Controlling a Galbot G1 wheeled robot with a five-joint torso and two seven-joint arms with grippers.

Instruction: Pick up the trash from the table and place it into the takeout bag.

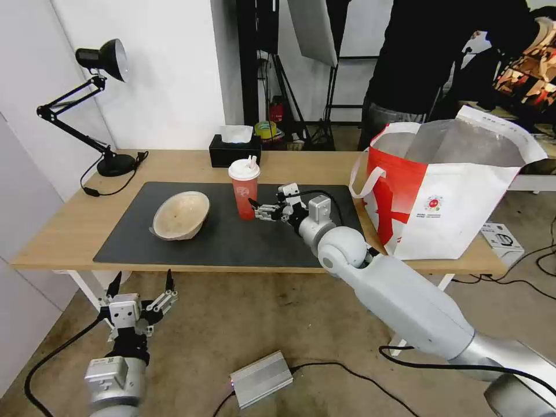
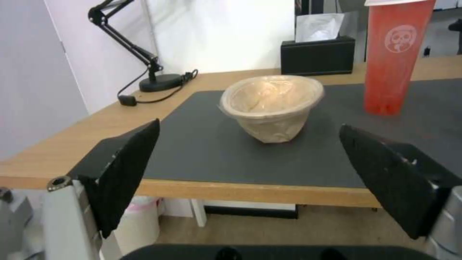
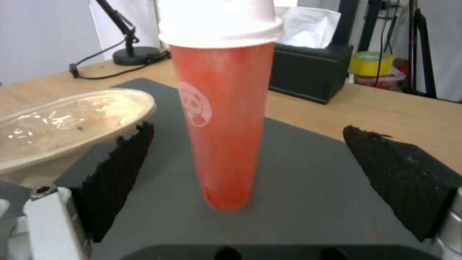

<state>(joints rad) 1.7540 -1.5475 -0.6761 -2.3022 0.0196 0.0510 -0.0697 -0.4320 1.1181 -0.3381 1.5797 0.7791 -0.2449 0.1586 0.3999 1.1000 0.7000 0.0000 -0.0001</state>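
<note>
The right tool [image 1: 255, 209] reaches over the dark mat [image 1: 226, 237] with its fingers spread wide, just beside the upright red drink cup [image 1: 244, 189] but apart from it. The beige pulp bowl [image 1: 180, 215] lies tilted on the mat nearby. The takeout bag [image 1: 446, 191] stands open at the surface's [image 1: 63, 226] right end. The left tool [image 1: 141, 289] is held wide open in front of the surface's near edge

Location type: robot test lab / recording studio, not a home. Evidence: light stands w/ softbox panel [image 1: 313, 29] behind the worktop [image 1: 58, 231]; loose cables and a metal power-supply box [image 1: 262, 379] on bare concrete floor; black desk lamp [image 1: 92, 98]; plain white walls; equipment clutter at rear.
</note>
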